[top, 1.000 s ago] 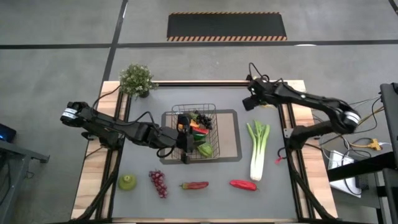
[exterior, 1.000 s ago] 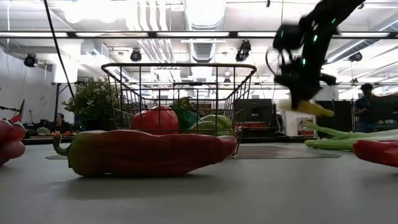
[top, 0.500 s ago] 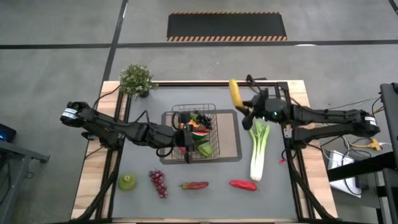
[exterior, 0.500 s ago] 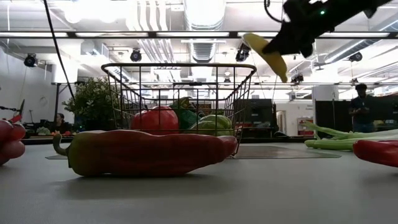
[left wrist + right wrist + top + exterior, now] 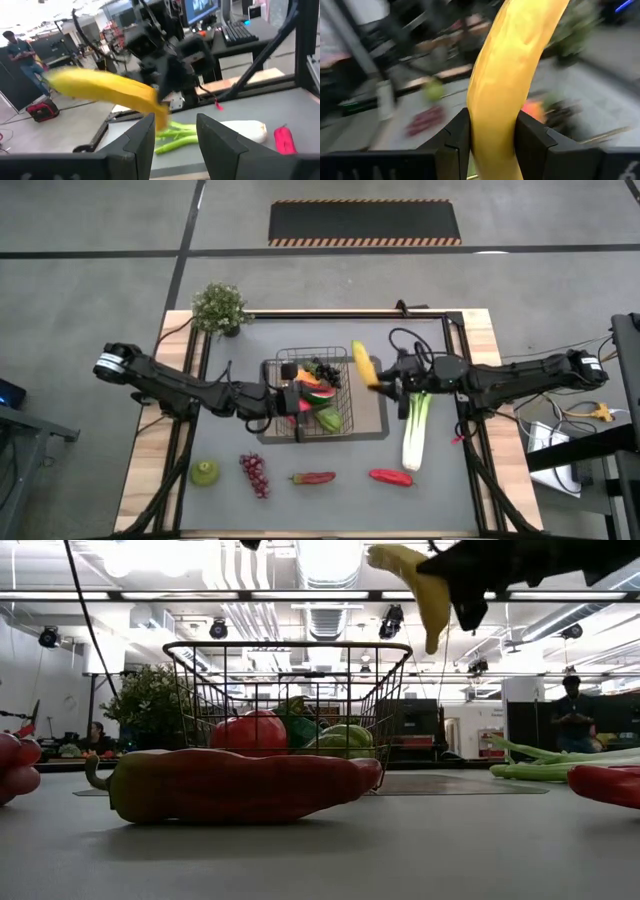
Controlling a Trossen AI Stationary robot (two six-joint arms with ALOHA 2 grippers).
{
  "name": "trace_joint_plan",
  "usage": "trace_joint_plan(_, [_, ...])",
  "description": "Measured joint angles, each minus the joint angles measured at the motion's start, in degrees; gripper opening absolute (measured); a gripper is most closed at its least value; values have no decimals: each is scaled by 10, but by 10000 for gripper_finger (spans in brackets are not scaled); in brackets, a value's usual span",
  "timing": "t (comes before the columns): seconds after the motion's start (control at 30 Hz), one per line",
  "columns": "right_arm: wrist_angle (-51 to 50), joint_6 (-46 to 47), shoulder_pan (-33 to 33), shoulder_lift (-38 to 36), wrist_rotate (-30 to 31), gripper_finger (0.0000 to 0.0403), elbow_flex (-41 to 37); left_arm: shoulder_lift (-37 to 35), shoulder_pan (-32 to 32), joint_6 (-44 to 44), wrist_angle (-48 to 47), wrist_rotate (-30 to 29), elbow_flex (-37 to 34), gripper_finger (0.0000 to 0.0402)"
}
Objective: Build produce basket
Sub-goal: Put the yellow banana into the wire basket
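The dark wire basket [image 5: 312, 393] stands on a grey mat [image 5: 375, 420] and holds a red apple [image 5: 250, 730], a watermelon slice [image 5: 318, 388], dark grapes [image 5: 326, 370] and a green fruit [image 5: 329, 420]. My right gripper [image 5: 379, 380] is shut on a yellow banana [image 5: 364, 363] just right of the basket, above rim height [image 5: 410, 590]. My left gripper [image 5: 293, 395] is open [image 5: 175, 135] over the basket's left part; whether it touches the basket, I cannot tell. My right gripper pinches the banana near one end [image 5: 492, 120] between its two fingers [image 5: 455, 140]. The fingers come about level from the table's right side and lie across the banana. The banana is lifted clear; its long free end [image 5: 358, 350] points toward the far edge.
On the table lie a leek [image 5: 415, 425], a red pepper [image 5: 390, 476], a red-green pepper [image 5: 313, 477], purple grapes [image 5: 254, 473] and a green pear [image 5: 205, 472]. A potted plant [image 5: 220, 307] stands at the far left corner. People show in the room behind.
My right gripper has carried the banana up from low over the table's far right area and then toward the left and near, to beside the basket. The banana has turned from hanging below the fingers to sticking out past them.
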Motion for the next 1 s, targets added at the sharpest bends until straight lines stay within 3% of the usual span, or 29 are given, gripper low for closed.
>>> trace_joint_plan(0.17, [-129,99,0,31,-117,108,64,-38,-2,28,-34,0,-7,128])
trace_joint_plan(0.4, [-398,191,0,118,-188,108,197,-96,-2,79,-41,-2,-39,128])
trace_joint_plan(0.53, [-490,226,0,175,-246,108,271,-120,-2,102,-38,-2,-53,128])
trace_joint_plan(0.77, [-622,216,0,267,-319,108,409,-146,-1,123,-37,-2,-74,128])
trace_joint_plan(1.0, [-737,144,-7,363,-366,108,541,-144,-1,122,-44,-2,-81,128])
